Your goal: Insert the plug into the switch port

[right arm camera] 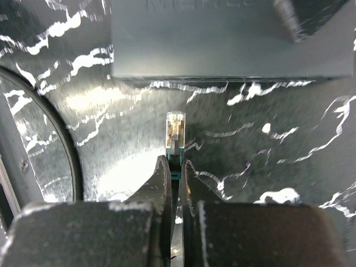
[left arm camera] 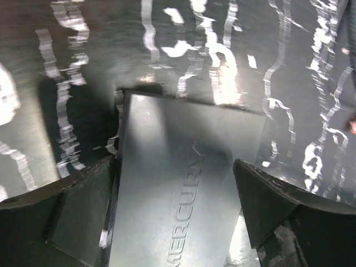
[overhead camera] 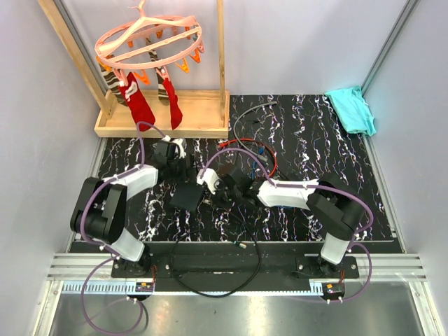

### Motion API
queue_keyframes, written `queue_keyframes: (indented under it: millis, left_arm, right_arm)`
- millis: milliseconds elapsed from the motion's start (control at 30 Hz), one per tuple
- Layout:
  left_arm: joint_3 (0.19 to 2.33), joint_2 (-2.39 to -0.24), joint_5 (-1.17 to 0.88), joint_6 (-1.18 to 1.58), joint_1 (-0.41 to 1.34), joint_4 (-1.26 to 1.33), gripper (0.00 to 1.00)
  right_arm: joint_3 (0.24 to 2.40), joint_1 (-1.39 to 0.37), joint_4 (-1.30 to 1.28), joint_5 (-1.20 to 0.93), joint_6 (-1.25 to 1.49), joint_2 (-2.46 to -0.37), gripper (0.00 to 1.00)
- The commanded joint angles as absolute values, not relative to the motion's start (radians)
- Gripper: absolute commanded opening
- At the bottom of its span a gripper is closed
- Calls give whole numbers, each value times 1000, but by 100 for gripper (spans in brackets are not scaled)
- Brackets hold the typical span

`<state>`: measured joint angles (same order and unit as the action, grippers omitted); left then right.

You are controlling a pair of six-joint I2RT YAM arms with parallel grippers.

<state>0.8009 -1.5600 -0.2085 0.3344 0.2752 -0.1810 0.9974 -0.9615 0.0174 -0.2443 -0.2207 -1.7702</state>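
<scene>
The switch is a flat black box (overhead camera: pixel 186 197) lying on the marbled black table. In the left wrist view its lid (left arm camera: pixel 183 133) bears raised "MERCURY" lettering. My left gripper (left arm camera: pixel 173 162) stands open astride it, with the left finger close against the box's side and a gap at the right finger. My right gripper (right arm camera: pixel 174 161) is shut on the plug (right arm camera: pixel 175 129), a clear connector with a teal boot. The plug points at the box's thin dark edge (right arm camera: pixel 222 72), a short gap away. The switch port itself cannot be made out on that edge. From above, the right gripper (overhead camera: pixel 224 187) sits just right of the box.
A wooden rack (overhead camera: pixel 161 115) with a pink peg hanger (overhead camera: pixel 150 38) and hanging socks stands at the back left. A teal cloth (overhead camera: pixel 350 108) lies at the back right. Loose red and black cables (overhead camera: pixel 252 143) lie behind the grippers. A black cable (overhead camera: pixel 217 280) loops over the front rail.
</scene>
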Motion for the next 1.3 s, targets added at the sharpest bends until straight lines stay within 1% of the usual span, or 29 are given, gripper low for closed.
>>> queue_keyframes:
  millis: [0,133,200,333,467,600,733,900,1100,1267]
  left_arm:
    - [861,-1591,-339,308,310,-98,88]
    - [876,-1597,-338,342,328,-87,88]
    - [862,-1571,-295,354,330,-92,89]
    - [812,-1459,-145,362,322,-136,93]
    - [753,-1367,-86,344,308,-195,97]
    - [727,-1370,-80,334,298,-233,98]
    - [755,-1422,-86,333,291,-267,98]
    - [772,-1474,-126,342,290,-305,95]
    - [736,-1451,-121,393,291,-336,90]
    - [716,-1447,-133,426,291,-337,88]
  right_arm:
    - [968,-973,25,-222,-189,-1735,0]
    - [959,-980,11,-192,-147,-1735,0]
    - [957,-989,6,-175,-117,-1730,0]
    - [946,-1020,6,-140,-37,-1713,0]
    - [946,-1049,6,-115,-6,-1713,0]
    - [959,-1074,12,-118,40,-1729,0]
    - [991,-1089,15,-115,61,-1755,0]
    - [1025,-1097,17,-126,90,-1798,0]
    - [1061,-1106,20,-133,113,-1832,0]
    - [1068,-1111,18,-138,124,-1839,0]
